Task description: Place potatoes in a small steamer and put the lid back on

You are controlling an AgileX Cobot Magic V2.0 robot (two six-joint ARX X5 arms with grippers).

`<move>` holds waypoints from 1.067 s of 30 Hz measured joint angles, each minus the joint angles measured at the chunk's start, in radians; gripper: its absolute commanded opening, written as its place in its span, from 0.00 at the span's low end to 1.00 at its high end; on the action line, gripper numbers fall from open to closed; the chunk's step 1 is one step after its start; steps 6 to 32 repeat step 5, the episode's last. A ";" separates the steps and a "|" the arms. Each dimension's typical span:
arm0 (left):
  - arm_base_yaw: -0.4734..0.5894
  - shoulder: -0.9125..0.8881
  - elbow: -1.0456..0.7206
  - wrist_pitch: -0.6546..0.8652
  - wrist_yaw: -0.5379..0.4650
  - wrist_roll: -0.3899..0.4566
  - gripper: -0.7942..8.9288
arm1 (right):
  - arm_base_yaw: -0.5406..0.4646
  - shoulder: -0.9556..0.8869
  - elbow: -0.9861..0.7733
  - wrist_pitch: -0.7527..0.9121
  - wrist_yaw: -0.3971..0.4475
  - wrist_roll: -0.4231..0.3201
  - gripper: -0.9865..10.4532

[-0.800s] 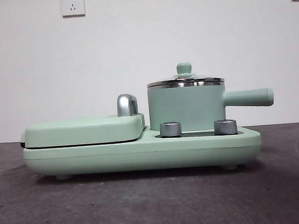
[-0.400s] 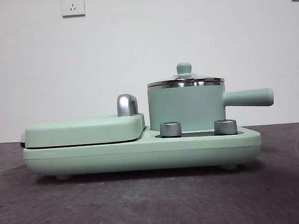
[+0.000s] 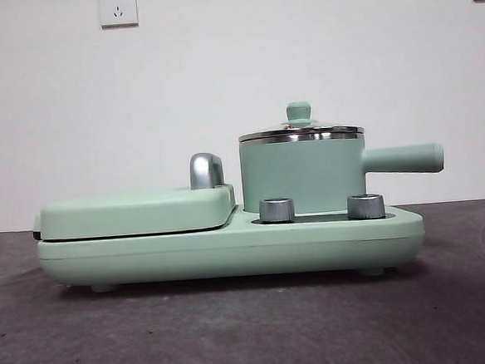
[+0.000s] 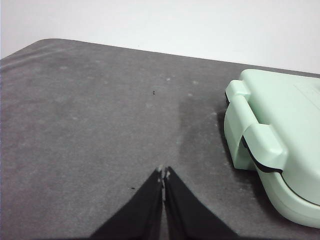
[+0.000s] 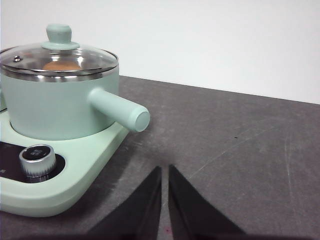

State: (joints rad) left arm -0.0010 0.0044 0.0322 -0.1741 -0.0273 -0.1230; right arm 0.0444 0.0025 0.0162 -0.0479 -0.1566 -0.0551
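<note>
small steamer (image 5: 60, 107) lidded by lid (image 5: 59, 55) | potato (image 5: 61, 65) seen inside | left gripper (image 4: 163, 174), right gripper (image 5: 164, 170): jaws closed, nothing held

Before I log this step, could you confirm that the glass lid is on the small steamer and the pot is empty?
Not quite: the glass lid is on the small steamer, but the pot is not empty. The right wrist view shows an orange-brown potato through the glass.

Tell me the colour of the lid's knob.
Mint green; the lid's knob shows best in the right wrist view.
</note>
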 measured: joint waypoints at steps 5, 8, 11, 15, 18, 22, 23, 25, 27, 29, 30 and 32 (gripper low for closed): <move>0.000 0.000 0.000 0.000 0.000 0.000 0.09 | 0.000 0.000 0.000 0.000 0.000 0.000 0.10; 0.000 0.000 0.000 0.000 0.000 0.000 0.09 | 0.000 0.000 0.000 0.000 0.000 0.000 0.10; 0.000 0.000 0.000 0.000 0.000 0.000 0.09 | 0.000 0.000 0.000 0.000 0.000 0.000 0.10; 0.000 0.000 0.000 0.000 0.000 0.000 0.09 | 0.000 0.000 0.000 0.000 0.000 0.000 0.10; 0.000 0.000 0.000 0.000 0.000 0.000 0.09 | 0.000 0.000 0.000 0.000 0.000 0.000 0.10; 0.000 0.000 0.000 0.000 0.000 0.000 0.09 | 0.000 0.000 0.000 0.000 0.000 0.000 0.10; 0.000 0.000 0.000 0.000 0.000 0.000 0.09 | 0.000 0.000 0.000 0.000 0.000 0.000 0.10; 0.000 0.000 0.000 0.000 0.000 0.000 0.09 | 0.000 0.000 0.000 0.000 0.000 0.000 0.10; 0.000 0.000 0.000 0.000 0.000 0.000 0.09 | 0.000 0.000 0.000 0.000 0.000 0.000 0.10; 0.000 0.000 0.000 0.000 0.000 0.000 0.09 | 0.000 0.000 0.000 0.000 0.000 0.000 0.10; 0.000 0.000 0.000 0.000 0.000 0.000 0.09 | 0.000 0.000 0.000 0.000 0.000 0.000 0.10; 0.000 0.000 0.000 0.000 0.000 0.000 0.09 | 0.000 0.000 0.000 0.000 0.000 0.000 0.10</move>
